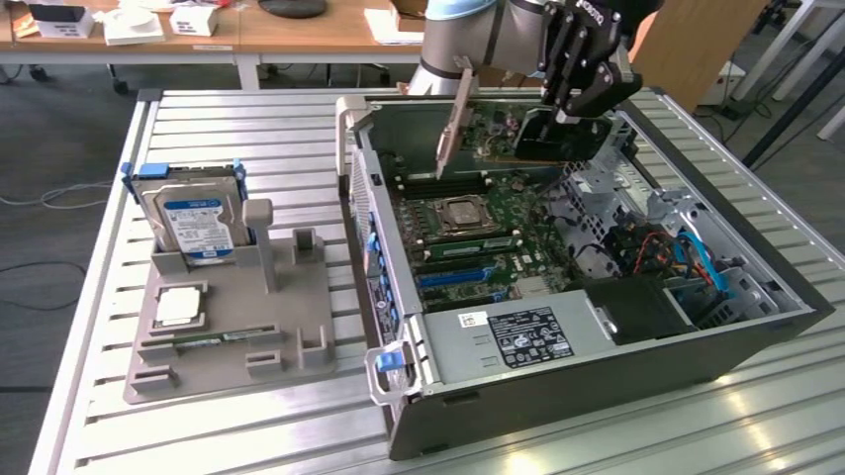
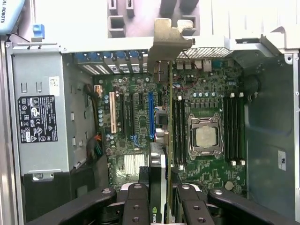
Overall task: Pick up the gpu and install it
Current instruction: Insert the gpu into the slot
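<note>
My gripper (image 1: 577, 102) is shut on the gpu (image 1: 528, 139), a black card with a silver end bracket (image 1: 456, 124). I hold it on edge in the air above the far part of the open computer case (image 1: 739, 336). In the wrist view the gpu (image 2: 161, 154) shows edge-on between my black fingers (image 2: 136, 206), its bracket (image 2: 169, 40) pointing at the case's slot wall. It hangs over the motherboard (image 2: 136, 122), between the expansion slots (image 2: 151, 115) and the processor socket (image 2: 205, 136). The card is above the board, not touching it.
A grey holder (image 1: 225, 317) on the slatted table (image 1: 198, 129) at the exterior view's left carries a silver hard drive (image 1: 196, 223), a processor (image 1: 178, 305) and a green memory stick (image 1: 198, 341). The power supply (image 1: 528, 336) fills the case's near end. Cables (image 1: 687, 262) lie at its right.
</note>
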Tool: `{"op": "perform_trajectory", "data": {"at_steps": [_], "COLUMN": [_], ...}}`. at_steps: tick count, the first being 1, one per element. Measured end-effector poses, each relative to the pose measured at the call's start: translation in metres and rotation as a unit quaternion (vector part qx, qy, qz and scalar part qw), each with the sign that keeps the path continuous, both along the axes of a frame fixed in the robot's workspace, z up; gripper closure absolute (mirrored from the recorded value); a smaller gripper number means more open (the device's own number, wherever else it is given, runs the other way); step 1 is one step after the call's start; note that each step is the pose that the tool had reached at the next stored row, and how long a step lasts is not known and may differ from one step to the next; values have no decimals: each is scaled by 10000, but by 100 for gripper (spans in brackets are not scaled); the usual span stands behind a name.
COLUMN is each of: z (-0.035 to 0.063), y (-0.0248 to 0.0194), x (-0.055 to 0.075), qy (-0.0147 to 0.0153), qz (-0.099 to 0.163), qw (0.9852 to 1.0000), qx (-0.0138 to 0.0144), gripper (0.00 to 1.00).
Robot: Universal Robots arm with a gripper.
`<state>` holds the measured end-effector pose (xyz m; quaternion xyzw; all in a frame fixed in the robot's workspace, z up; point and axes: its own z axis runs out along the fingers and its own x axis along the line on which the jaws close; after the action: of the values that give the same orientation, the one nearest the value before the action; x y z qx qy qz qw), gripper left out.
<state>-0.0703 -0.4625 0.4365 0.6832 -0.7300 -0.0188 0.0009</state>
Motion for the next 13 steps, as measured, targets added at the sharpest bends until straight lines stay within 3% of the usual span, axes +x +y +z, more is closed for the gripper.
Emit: {"op": "perform_trajectory", "data": {"at_steps": [3,7,8,13], "z": [-2,-14,-15,-35], "y": [1,2,2,1], "x": [-1,-5,-6,-5], "qy": [-18,-156,-175,-178], "qz": [8,31,36,37], "qw": [10000,9999,9998,9998], "qx": [0,1,1,1], "gripper": [73,73,73,73]}}
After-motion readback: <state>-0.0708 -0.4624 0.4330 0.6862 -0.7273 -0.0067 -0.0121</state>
